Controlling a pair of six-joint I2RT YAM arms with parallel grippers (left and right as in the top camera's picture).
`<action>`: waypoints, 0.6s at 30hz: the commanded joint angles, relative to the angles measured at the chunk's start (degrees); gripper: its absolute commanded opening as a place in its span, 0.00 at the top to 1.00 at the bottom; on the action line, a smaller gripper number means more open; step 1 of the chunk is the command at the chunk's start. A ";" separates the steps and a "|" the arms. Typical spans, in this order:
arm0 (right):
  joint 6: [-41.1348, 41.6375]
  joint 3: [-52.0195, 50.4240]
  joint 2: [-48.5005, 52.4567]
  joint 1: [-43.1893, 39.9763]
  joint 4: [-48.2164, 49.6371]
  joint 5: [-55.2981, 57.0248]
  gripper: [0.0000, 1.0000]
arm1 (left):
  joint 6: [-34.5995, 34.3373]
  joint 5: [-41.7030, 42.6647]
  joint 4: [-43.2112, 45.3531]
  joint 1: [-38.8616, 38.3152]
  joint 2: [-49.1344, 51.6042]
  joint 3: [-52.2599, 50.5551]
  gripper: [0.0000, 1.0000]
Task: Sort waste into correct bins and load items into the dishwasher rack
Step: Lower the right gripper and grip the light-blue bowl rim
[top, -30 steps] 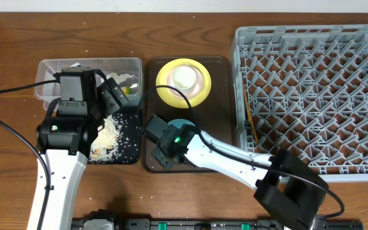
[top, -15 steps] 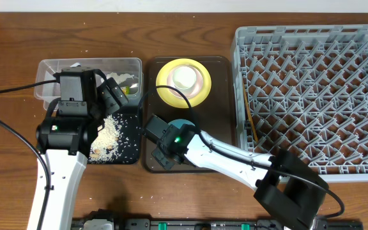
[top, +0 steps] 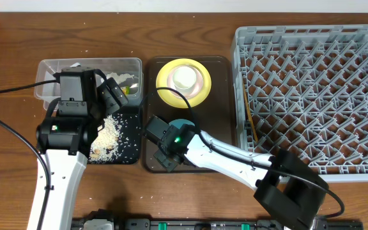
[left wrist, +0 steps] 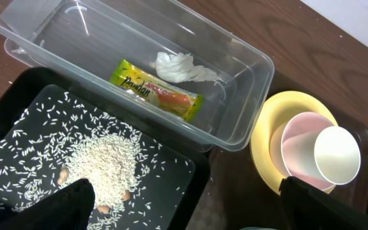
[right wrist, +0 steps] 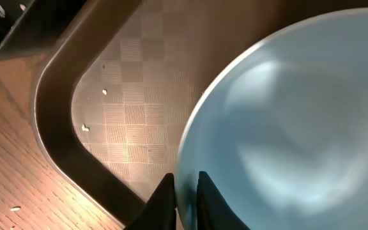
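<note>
Blue fills your right wrist view: the light blue bowl [right wrist: 286, 128] sits in the near part of the brown serving tray [top: 219, 124]. Your right tool [right wrist: 184, 195] is clamped on the bowl's near-left rim, with one finger inside and one outside. A few stray specks lie on the tray floor just beside the bowl.

Over on the left, your left tool [left wrist: 193, 207] is spread wide and carries nothing. It hangs above the place where the black tray [left wrist: 21, 89] meets the clear tub [left wrist: 260, 64].

In the black tray, the rice [left wrist: 101, 163] lies in a loose heap with grains scattered around it. In the tub behind it, the yellow-green snack wrapper [left wrist: 155, 89] lies flat, and the crumpled white tissue [left wrist: 184, 67] lies just beside it on the far side.

At the far end of the serving tray, the yellow plate [left wrist: 264, 121] carries the pinkish-white bowl [left wrist: 296, 134]. The small white cup [left wrist: 336, 153] sits inside that bowl.

To the right, the big grey dishwasher rack [top: 241, 51] stands on the wooden counter [top: 18, 38]. A thin wooden chopstick [top: 250, 115] lies along its left wall among the pegs. I can't tell from overhead whether that is one stick or two.
</note>
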 commanded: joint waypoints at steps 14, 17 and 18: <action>-0.83 1.09 -2.27 0.00 -0.44 4.02 0.99 | 0.35 -0.28 0.00 0.24 -0.24 0.72 0.05; -0.81 1.42 -5.42 -0.55 -0.92 3.87 0.99 | 0.35 -0.28 0.00 0.24 -0.24 0.72 0.05; -0.81 1.49 -7.02 -0.87 -1.20 3.87 0.99 | 0.35 -0.31 0.00 0.24 -0.24 0.72 0.05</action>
